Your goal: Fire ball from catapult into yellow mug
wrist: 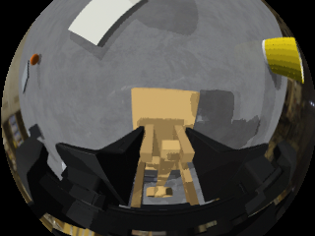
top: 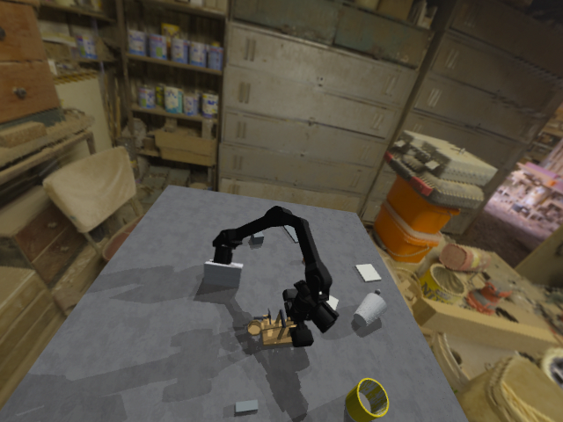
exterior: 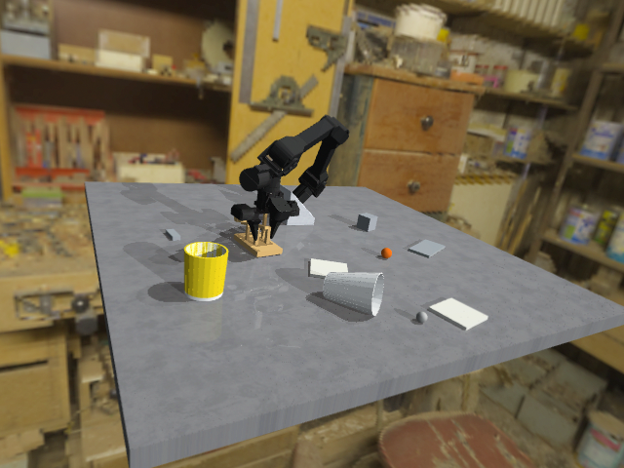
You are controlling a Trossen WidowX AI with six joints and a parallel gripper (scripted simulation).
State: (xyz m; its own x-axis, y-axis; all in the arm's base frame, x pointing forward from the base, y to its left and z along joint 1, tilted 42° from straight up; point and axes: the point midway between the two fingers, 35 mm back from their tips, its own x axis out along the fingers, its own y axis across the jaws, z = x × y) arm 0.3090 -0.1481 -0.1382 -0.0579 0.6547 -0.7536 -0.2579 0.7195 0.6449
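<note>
Catapult gripped, its long axis turned aside from the mug.
The jaws of the gripper (top: 282,318) (exterior: 264,235) (wrist: 164,130) are clamped on the uprights of the catapult (top: 275,339) (exterior: 266,249) (wrist: 164,104), which looks to be down on the table (top: 149,345) (exterior: 352,363) (wrist: 217,69); its spoon (top: 253,327) points roughly away from the yellow mug (top: 354,404) (exterior: 204,277) (wrist: 283,56). In the wrist view the mug lies off the catapult's front end, up and to the right, so aiming probably needs a swing that way. The orange ball (top: 303,260) (exterior: 385,253) (wrist: 34,59), likely the one to load, sits well apart from the catapult, on its other side from the mug.
</note>
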